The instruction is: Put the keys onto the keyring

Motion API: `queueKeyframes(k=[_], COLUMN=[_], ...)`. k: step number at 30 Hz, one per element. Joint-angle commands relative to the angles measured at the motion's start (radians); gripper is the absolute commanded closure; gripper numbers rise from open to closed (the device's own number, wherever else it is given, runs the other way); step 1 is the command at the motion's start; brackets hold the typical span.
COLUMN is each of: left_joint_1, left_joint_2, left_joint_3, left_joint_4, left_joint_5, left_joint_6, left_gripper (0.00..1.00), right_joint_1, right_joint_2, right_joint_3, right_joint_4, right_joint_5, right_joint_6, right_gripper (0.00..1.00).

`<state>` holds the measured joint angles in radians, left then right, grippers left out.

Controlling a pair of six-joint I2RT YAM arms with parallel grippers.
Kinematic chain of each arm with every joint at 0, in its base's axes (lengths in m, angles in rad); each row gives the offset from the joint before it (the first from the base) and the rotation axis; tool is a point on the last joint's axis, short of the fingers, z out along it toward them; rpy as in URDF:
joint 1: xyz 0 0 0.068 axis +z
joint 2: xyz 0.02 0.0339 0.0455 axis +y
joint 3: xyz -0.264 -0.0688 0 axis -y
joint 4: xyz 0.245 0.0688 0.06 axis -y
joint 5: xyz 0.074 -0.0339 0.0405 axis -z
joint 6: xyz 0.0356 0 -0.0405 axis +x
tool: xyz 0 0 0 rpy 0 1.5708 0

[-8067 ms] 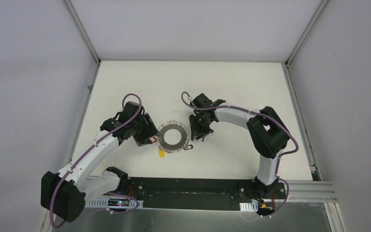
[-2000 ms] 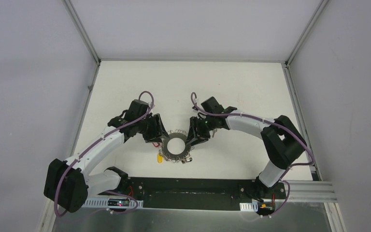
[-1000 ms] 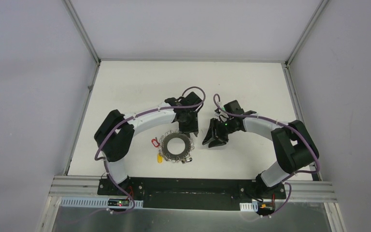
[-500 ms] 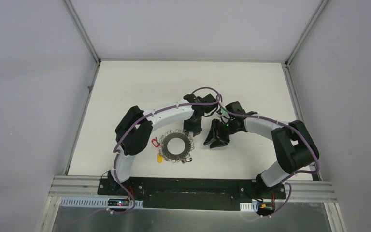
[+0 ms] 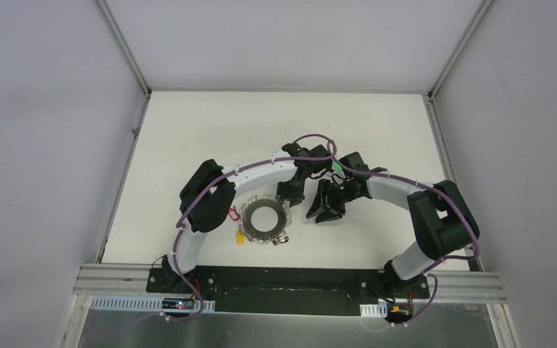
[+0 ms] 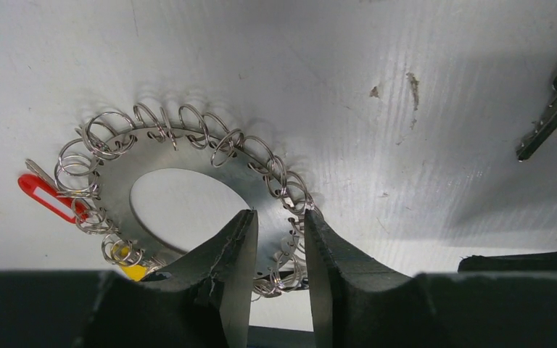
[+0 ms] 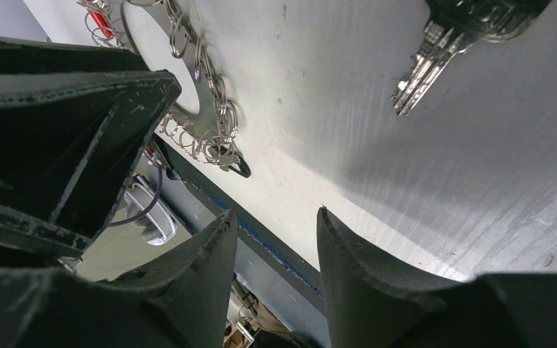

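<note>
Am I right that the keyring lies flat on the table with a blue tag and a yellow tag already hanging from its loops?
Not quite: the tag is red, not blue. The left wrist view shows the keyring flat on the table, a red tag at its left edge and a yellow tag near its bottom.

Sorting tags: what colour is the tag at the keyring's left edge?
Red, clearest in the left wrist view.

A red-tagged key [image 6: 47, 197] and a yellow-tagged key [image 5: 241, 236] lie on the white table [image 5: 188, 123].
</note>
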<state>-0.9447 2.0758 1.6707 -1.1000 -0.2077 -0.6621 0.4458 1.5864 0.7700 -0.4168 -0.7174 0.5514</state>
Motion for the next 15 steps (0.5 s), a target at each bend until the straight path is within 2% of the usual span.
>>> queueKeyframes(k=[1, 8, 15], left_joint_1=[-0.023, -0.047, -0.074], left_joint_2=[0.009, 0.003, -0.047], left_joint_3=[0.054, 0.046, -0.035], left_joint_4=[-0.006, -0.006, 0.002], left_joint_5=[-0.011, -0.01, -0.016], left_joint_6=[0.019, 0.04, 0.042], left_gripper=[0.68, 0.7, 0.7], right_joint_1=[-0.001, -0.001, -0.002], right_joint_2=[-0.016, -0.014, -0.011], right_joint_3=[-0.005, -0.007, 0.001], right_joint_4=[0.013, 0.012, 0.011], right_joint_5=[0.006, 0.009, 0.006], right_joint_6=[-0.015, -0.018, -0.018], right_gripper=[0.53, 0.53, 0.53])
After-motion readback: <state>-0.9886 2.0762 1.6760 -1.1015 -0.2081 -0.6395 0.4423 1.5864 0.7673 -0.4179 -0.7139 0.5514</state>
